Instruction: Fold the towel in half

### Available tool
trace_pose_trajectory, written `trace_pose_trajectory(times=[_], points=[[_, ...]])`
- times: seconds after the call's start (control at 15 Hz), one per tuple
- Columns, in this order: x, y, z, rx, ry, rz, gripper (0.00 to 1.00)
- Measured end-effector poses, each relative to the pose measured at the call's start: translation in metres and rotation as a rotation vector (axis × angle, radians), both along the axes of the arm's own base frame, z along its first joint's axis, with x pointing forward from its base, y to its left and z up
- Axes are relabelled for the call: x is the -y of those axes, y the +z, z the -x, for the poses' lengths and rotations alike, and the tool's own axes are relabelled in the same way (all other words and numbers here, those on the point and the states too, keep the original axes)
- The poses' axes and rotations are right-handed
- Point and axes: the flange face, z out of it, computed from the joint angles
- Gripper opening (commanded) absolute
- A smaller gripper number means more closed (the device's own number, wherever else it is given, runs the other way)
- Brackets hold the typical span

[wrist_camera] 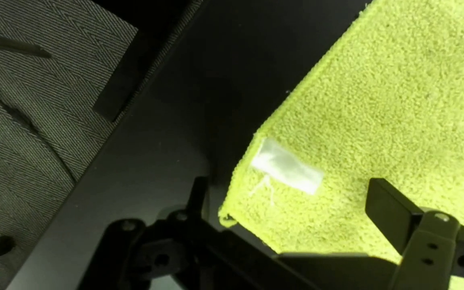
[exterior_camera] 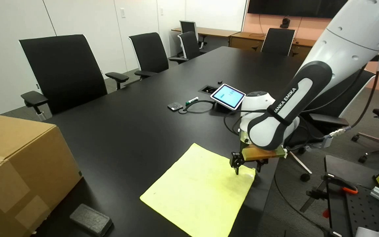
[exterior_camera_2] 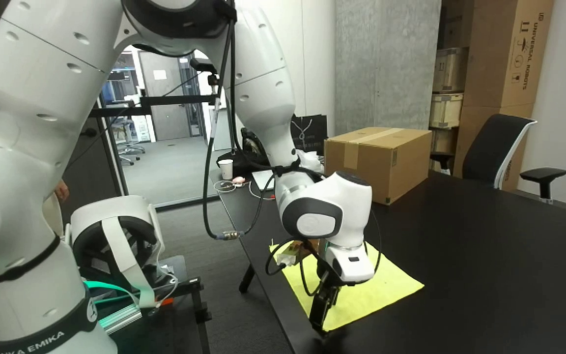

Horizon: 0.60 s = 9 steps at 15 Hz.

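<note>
I judge this to be the lining-up step: my gripper (wrist_camera: 287,195) stands spread wide and has hold of nothing. The towel (exterior_camera: 192,191) lies flat on the dark table (exterior_camera: 127,141), no fold in it yet, and in an exterior view I am at its 2 o'clock corner, the cardboard box (exterior_camera: 44,171) off at 9. In the wrist view one finger (wrist_camera: 196,201) is at 9 o'clock over the table, the other finger (wrist_camera: 391,213) at 3 over the towel, with the white tag (wrist_camera: 288,166) just toward 12 of the gap. Whether a tip touches the cloth I cannot tell. Next, I think, I need to settle low around the corner, pinch it cleanly, then lift and carry it across so the edges meet
</note>
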Motion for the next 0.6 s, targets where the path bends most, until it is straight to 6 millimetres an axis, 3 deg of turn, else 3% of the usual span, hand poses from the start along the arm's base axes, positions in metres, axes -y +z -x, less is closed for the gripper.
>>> trace_pose_trajectory(times=[0.27,0.6], points=[[0.0026,-0.0128,-0.0014,-0.014,-0.011,-0.001,1.0],[0.003,-0.0144,-0.0014,-0.015,-0.026,-0.007,1.0]])
